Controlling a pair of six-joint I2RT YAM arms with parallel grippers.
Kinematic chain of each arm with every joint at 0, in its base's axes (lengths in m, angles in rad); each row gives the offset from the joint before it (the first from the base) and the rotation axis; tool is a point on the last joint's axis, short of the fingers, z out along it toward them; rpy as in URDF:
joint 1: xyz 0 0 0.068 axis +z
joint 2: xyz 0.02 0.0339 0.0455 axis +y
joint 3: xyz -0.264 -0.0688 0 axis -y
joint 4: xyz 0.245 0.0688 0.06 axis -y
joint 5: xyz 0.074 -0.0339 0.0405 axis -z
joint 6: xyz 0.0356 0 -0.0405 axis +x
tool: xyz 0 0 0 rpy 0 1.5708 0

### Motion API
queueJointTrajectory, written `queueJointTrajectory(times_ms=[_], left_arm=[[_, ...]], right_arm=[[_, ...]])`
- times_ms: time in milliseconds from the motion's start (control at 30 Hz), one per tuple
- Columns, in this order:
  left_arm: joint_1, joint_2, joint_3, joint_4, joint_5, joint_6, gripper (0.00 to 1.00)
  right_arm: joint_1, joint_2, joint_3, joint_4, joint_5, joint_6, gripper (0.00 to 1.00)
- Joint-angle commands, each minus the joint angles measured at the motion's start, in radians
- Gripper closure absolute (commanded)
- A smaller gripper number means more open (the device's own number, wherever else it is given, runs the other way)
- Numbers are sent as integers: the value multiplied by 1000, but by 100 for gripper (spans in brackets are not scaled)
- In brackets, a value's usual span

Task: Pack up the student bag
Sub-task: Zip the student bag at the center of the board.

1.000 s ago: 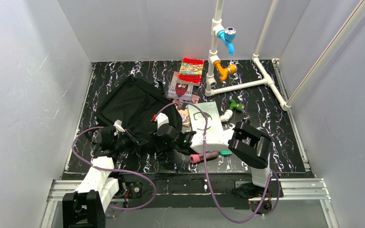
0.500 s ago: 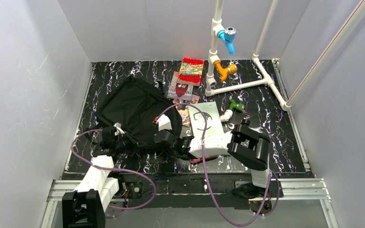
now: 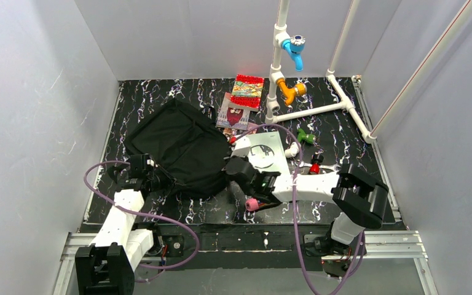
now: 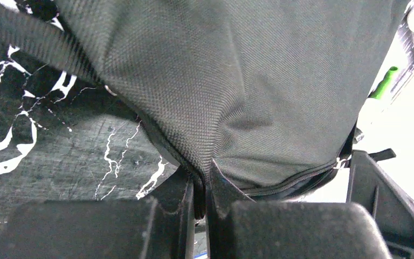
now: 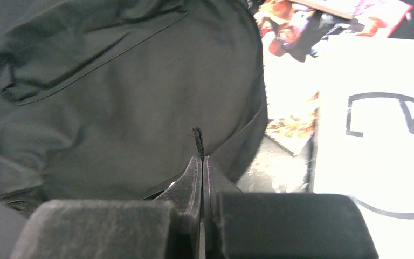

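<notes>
We are seeing the black student bag (image 3: 178, 144) lying on the left half of the table (image 3: 153, 98), with a white book (image 3: 270, 142) just to its right. Our left gripper (image 4: 200, 190) is still pinching the bag's near edge by the zipper. Our right gripper (image 5: 201, 164), open a second ago, is now clamping a thin black tab at the bag's right edge, its elbow having swung right, and a pink pencil case (image 3: 252, 203) is lying just nearer.
</notes>
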State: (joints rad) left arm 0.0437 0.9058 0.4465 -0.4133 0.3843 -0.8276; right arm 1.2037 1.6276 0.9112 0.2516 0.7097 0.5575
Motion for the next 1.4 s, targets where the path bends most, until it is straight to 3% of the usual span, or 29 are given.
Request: queueJointTrajectory(times_ms=[0,67,100,167,200,233,300,400,533,667,767,833,1000,1100,1367], left_arm=[[33,-5,51,-155,-289,58,100],[36,-12,106,-186,-234,96,100],[36,-21,122,-184,-192,113,91],[37,-50,153,-180,-94,116,45],[35,-72,166,-169,-39,116,29],[32,-105,171,-139,17,114,20],[10,-173,179,-53,114,136,14],[-149,-223,236,-21,43,229,14],[-475,-136,250,68,-188,361,18],[-650,-31,252,87,-419,504,17],[-657,-38,176,192,-442,489,22],[-658,-53,135,241,-424,446,31],[-657,-42,95,246,-420,383,76],[-657,-48,115,185,-408,392,100],[-656,-215,248,-182,-449,384,100]], right_arm=[[-136,-60,-113,229,33,-217,99],[-138,-64,-91,251,-103,-254,99],[-137,-66,-72,240,-151,-255,99],[-135,-84,-52,212,-256,-218,99],[-135,-98,-50,209,-313,-195,99],[-135,-110,-48,203,-345,-161,99],[-135,-126,-28,169,-400,-75,99],[-135,-136,-15,158,-467,56,99],[-141,-141,5,148,-525,174,99],[-150,-152,20,115,-539,261,99],[-168,-154,33,85,-545,326,99],[-178,-155,34,85,-549,360,99],[-187,-160,41,56,-504,397,99],[-255,-148,48,33,-487,365,99],[-462,27,136,141,-624,219,99]])
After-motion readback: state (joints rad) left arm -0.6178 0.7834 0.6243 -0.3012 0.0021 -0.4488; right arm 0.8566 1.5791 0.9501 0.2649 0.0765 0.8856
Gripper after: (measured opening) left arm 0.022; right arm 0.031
